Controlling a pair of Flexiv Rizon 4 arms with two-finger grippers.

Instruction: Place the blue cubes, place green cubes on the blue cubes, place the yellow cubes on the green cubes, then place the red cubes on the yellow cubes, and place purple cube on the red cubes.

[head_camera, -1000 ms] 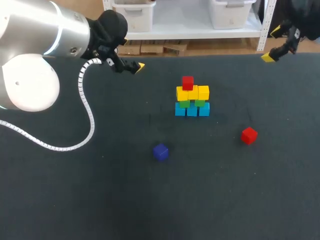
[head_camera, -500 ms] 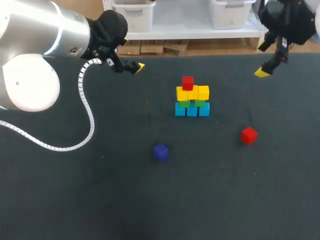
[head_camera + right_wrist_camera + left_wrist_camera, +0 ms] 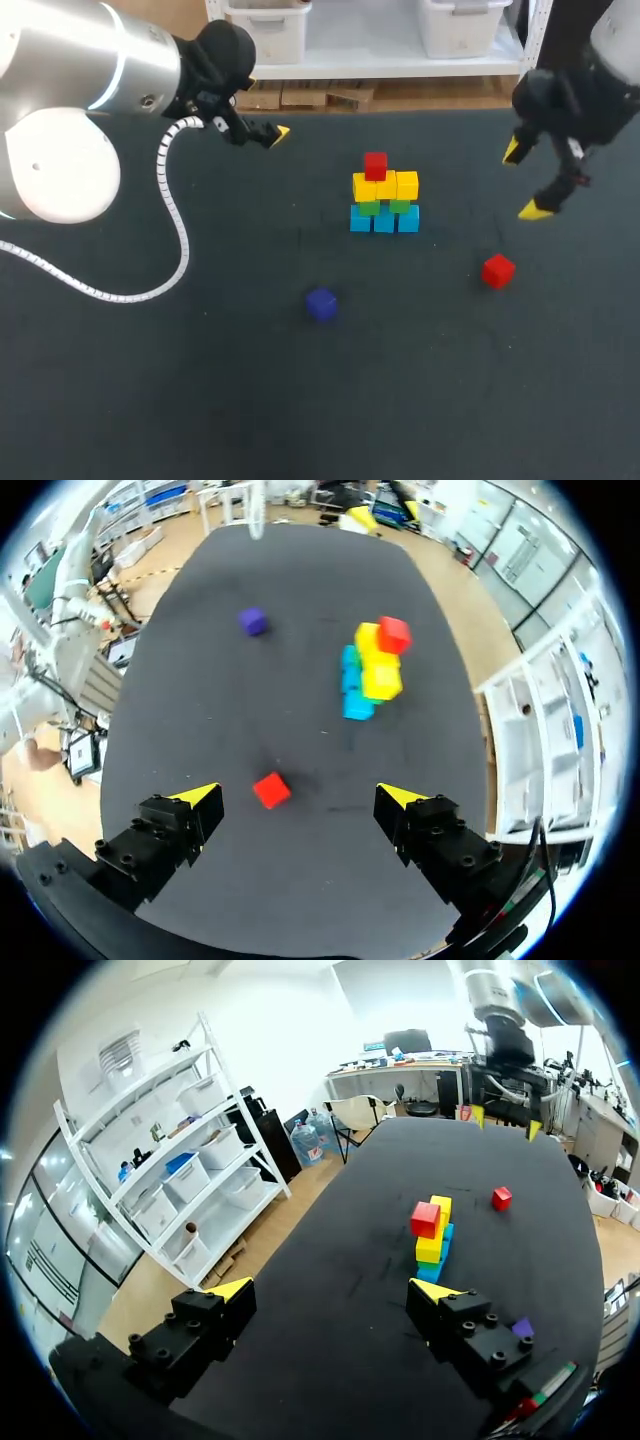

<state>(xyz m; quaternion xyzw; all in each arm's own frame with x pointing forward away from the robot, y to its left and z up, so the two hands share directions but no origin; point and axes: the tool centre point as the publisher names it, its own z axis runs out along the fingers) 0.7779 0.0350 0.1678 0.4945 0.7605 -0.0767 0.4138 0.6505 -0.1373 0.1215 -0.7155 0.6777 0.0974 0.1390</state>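
Observation:
A stack stands mid-table: blue cubes (image 3: 384, 221) at the base, green cubes (image 3: 384, 207) on them, yellow cubes (image 3: 386, 186) above, and one red cube (image 3: 375, 165) on top. A second red cube (image 3: 498, 270) lies loose to the stack's right, and a purple cube (image 3: 321, 304) lies nearer the front. My right gripper (image 3: 524, 181) hangs open above the table, just behind the loose red cube (image 3: 270, 790), which shows below, between the fingers (image 3: 298, 798). My left gripper (image 3: 265, 133) stays open at the back left, far from the stack (image 3: 432, 1236).
The table (image 3: 150, 400) is covered in a dark mat. From the left wrist, my open gripper (image 3: 332, 1292) looks across the mat to the loose red cube (image 3: 501, 1197), with the purple cube (image 3: 522, 1328) beside its finger. The purple cube (image 3: 252, 621) lies far ahead of the right gripper.
My right arm has swung in from the far right corner, forward towards the loose red cube. The left arm and all cubes have stayed put.

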